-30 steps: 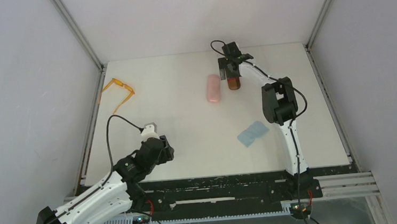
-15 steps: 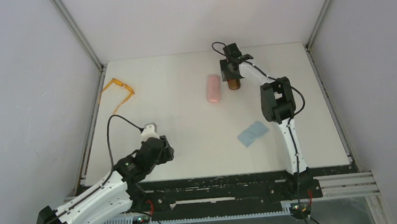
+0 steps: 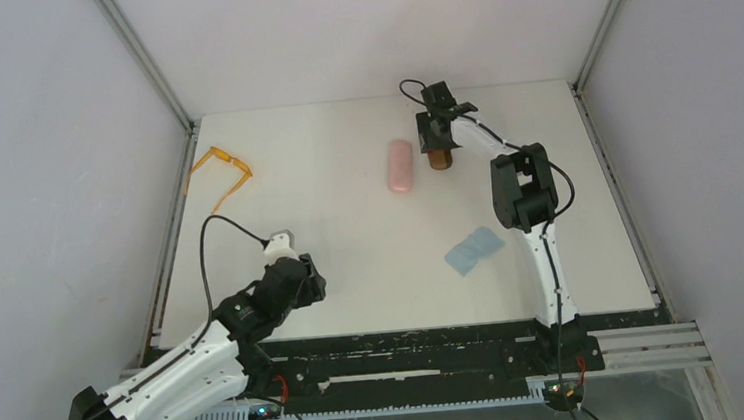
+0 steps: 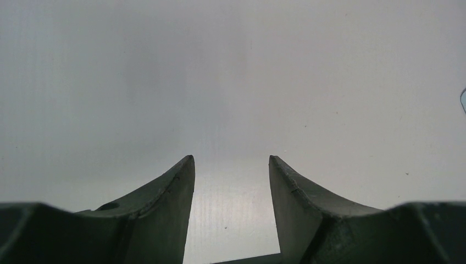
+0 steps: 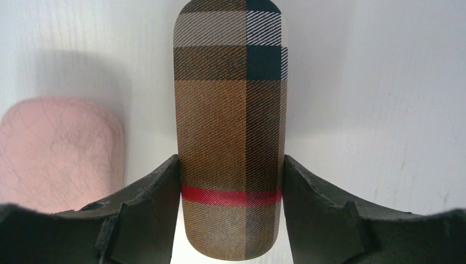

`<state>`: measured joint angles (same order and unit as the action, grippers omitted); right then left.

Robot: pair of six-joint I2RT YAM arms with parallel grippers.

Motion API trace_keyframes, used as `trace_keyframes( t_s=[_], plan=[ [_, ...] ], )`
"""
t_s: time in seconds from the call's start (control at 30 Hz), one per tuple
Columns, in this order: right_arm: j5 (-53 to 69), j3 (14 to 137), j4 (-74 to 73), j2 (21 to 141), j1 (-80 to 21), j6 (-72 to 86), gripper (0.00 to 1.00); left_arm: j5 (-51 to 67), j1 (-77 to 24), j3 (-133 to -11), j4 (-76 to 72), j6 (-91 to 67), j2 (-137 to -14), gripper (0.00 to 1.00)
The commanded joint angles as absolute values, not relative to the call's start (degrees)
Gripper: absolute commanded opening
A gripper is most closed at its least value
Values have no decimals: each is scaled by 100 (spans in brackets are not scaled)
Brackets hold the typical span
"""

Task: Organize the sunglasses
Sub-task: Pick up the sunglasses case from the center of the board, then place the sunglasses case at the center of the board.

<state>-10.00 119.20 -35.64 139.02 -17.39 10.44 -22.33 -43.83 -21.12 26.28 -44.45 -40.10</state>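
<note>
Top external view, starting at the far left: the orange sunglasses lie unfolded on the white table, close to its left edge and toward the far corner, well apart from both arms. Nearer the front, the left gripper hangs low over the near-left part of the table; its wrist camera shows the two dark fingers standing apart with only bare table between them, gripping nothing (a sliver of blue shows at that picture's right edge, too small to name). Toward the middle of the far half lies a pink case, lengthwise front to back. Just beside it on the right is a plaid case, brown with dark bands and one red stripe, parallel to the pink one and not touching it. The right gripper sits over the plaid case's far end, and in the right wrist view one finger meets each long side of the case with no gap showing, so it is clamped across the width. Whether the case rests on the table or is raised I cannot tell. Nearer the front, beside the right arm, a light-blue cloth lies flat.
</note>
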Motion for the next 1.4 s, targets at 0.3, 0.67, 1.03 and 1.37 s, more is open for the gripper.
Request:
trace_keyframes(
  t_s=[0.3,0.67,1.03,1.37],
  plan=[
    [-715,8658,-2167,10268,-1789,1467,40,-1963,-4324,-2763,2412,-4237,-3614,58],
    [1056,5709,-1320,7408,-3393,2276,33,-1267,-4324,-2705,2415,-4119,-2460,63],
    [980,4284,445,6279,-4846,3793,21,-979,-4320,-2646,2716,-4029,-766,74],
    [778,3976,807,6094,-5072,3964,16,-775,-4324,-2745,2351,-4019,-847,80]
  ],
)
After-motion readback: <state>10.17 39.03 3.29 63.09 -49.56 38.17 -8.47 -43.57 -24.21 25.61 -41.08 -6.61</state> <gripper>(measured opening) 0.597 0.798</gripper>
